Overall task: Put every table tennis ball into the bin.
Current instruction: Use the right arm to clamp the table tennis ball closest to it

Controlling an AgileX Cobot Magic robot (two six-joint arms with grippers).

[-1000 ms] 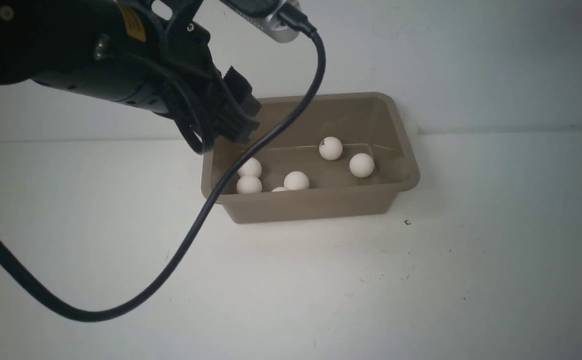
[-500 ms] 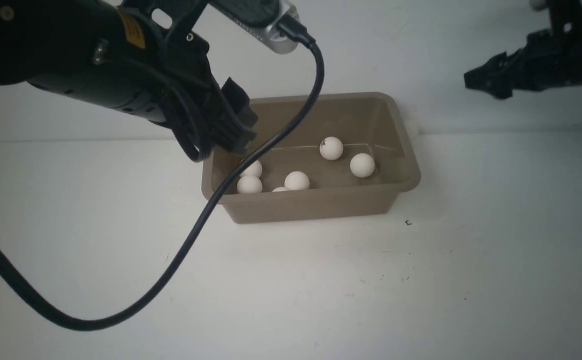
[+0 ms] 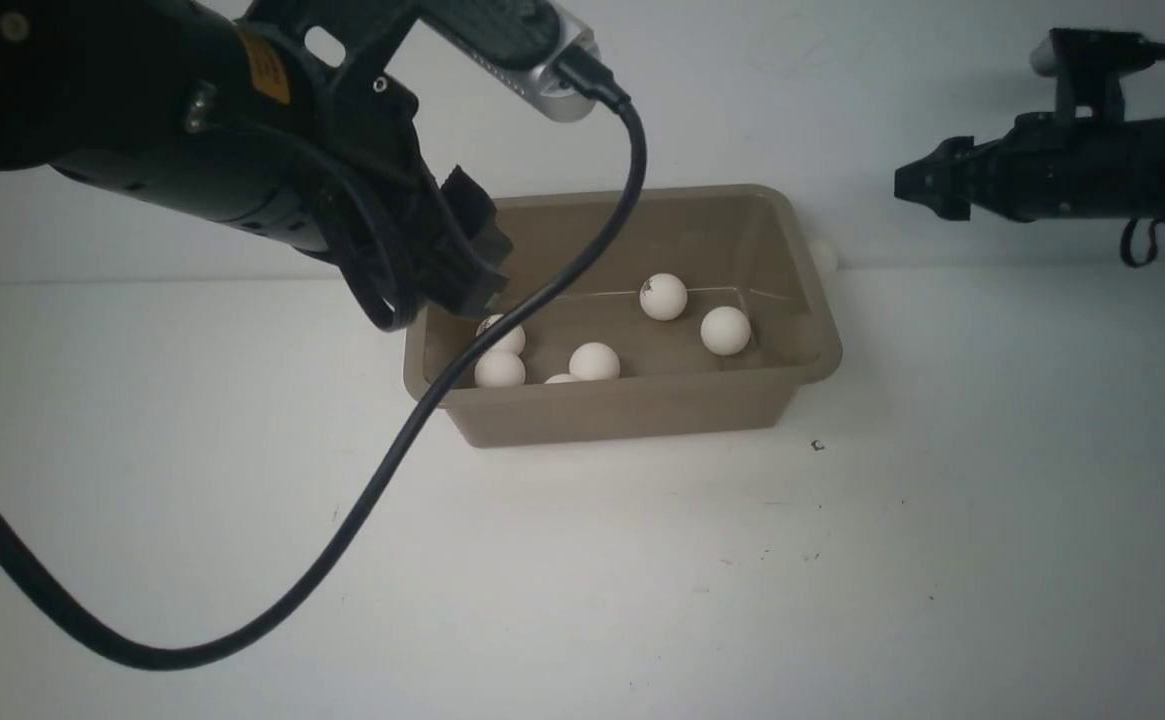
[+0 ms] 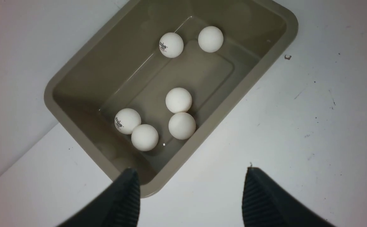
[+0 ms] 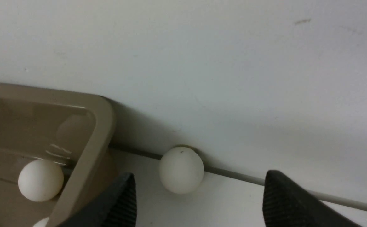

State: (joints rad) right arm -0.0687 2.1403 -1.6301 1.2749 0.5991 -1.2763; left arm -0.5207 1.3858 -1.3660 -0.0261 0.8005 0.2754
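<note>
right arm: new arrival. A second ago the upper right of the front view is bare wall; half a second ago the arm pokes in at the far right edge, and now it reaches further in toward the bin, with the right gripper (image 3: 904, 186) well up off the bench (image 3: 582, 560).

right gripper state: spread wide with nothing between the fingers. The right wrist view shows both dark fingertips (image 5: 120, 201) apart and a ball on the bench beyond them.

stray ball: the one that matters. A lone table tennis ball (image 5: 181, 169) sits on the bench right against the back wall (image 5: 202, 63), just outside the bin's far right corner. In the front view it's only a pale sliver (image 3: 823, 256) peeking past the rim, right of centre.

left arm: basically parked. The left gripper (image 4: 191, 197) hangs above the bin's near left corner, drifting only a hair downward over the last second. Its fingers are apart and empty in its wrist view.

bin: taupe tub (image 3: 632, 412) in the middle of the front view, hasn't budged.

balls in bin: six of them (image 4: 178, 100) lie loose on the bin floor, counted in the left wrist view. Same spots as a second ago, as far as I can tell.

what it means: looks like the right arm is lining up on that last ball outside the bin. Getting fingers around it so close to the wall and rim seems fiddly to me.
</note>
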